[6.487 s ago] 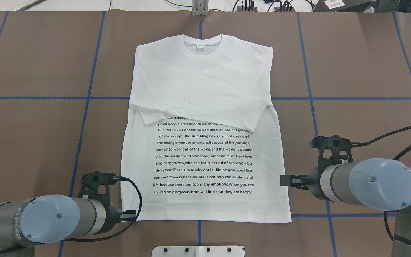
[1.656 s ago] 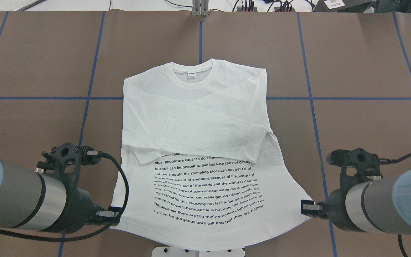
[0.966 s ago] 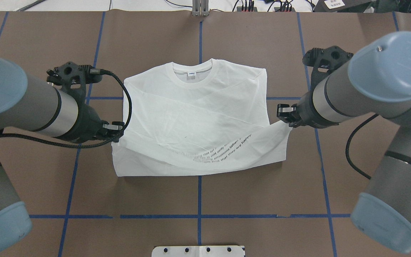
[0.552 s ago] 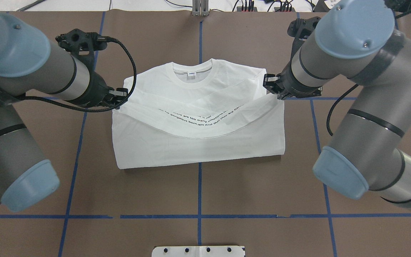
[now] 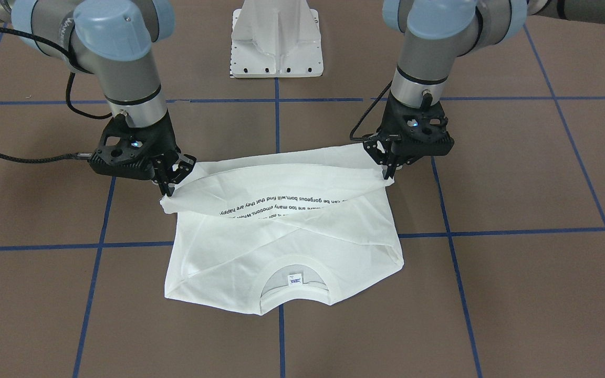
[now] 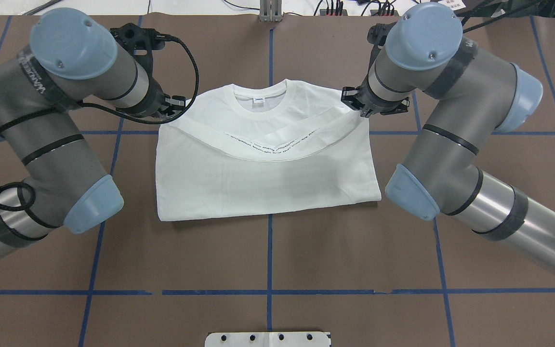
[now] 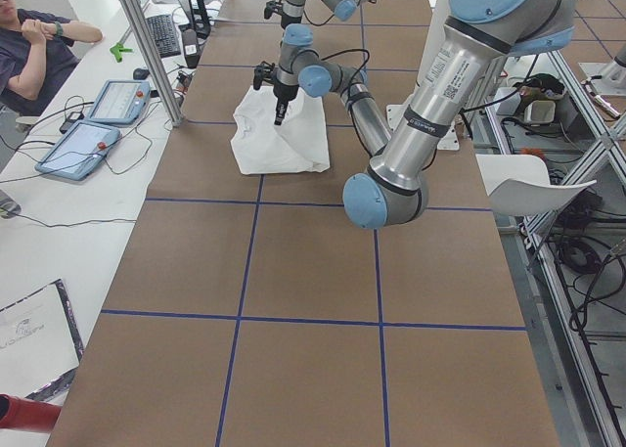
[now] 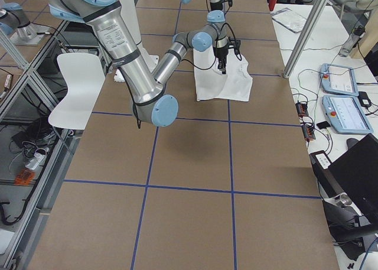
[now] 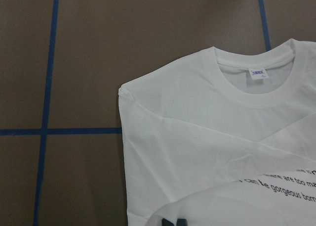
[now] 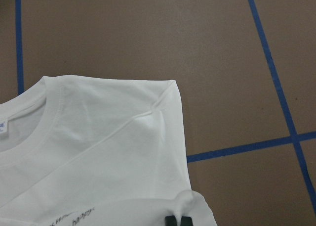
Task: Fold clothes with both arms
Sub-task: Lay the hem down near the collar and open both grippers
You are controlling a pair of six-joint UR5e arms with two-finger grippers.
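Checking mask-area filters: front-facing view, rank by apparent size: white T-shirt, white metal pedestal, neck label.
1. White long-sleeved T-shirt with black text, largest.
2. White metal pedestal, cut off by the top edge.
3. Small blue-printed neck label, smallest.

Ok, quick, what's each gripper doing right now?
Left gripper: shut on a hem corner of the T-shirt.
Right gripper: shut on the other hem corner.

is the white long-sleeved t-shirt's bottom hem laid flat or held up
Held up: left gripper and right gripper each pinch a corner; the hem sags between them above the white T-shirt, short of its collar.
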